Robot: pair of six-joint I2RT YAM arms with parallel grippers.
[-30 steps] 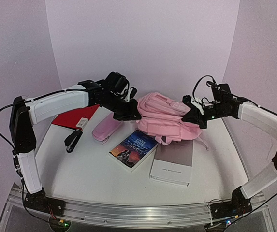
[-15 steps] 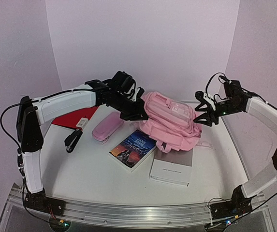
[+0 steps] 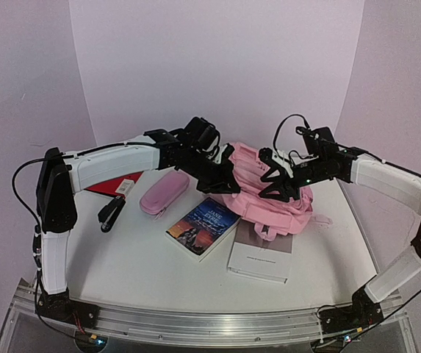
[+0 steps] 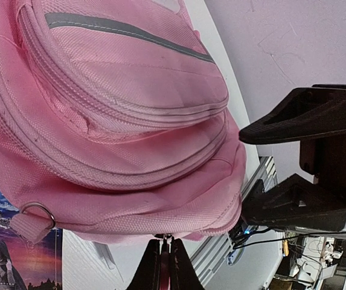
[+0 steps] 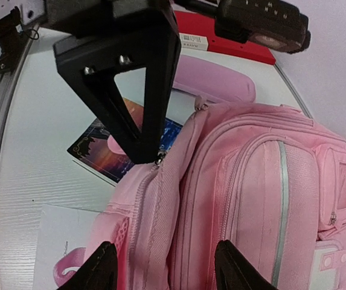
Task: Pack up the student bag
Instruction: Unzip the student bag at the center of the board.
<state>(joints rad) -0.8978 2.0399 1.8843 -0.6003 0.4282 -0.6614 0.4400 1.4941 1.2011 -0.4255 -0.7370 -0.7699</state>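
Top external view of student bag [image 3: 291, 209], lying toward the back of white table [image 3: 137, 257], front pockets up. Left gripper [image 3: 228, 184] pinched tight on a sliver of pink fabric at bag's left edge; right gripper [image 3: 272, 184] spread wide over bag's middle. Just in front: book [image 3: 203, 224] and white box [image 3: 263, 254]; to the left, pink pencil case [image 3: 163, 195].
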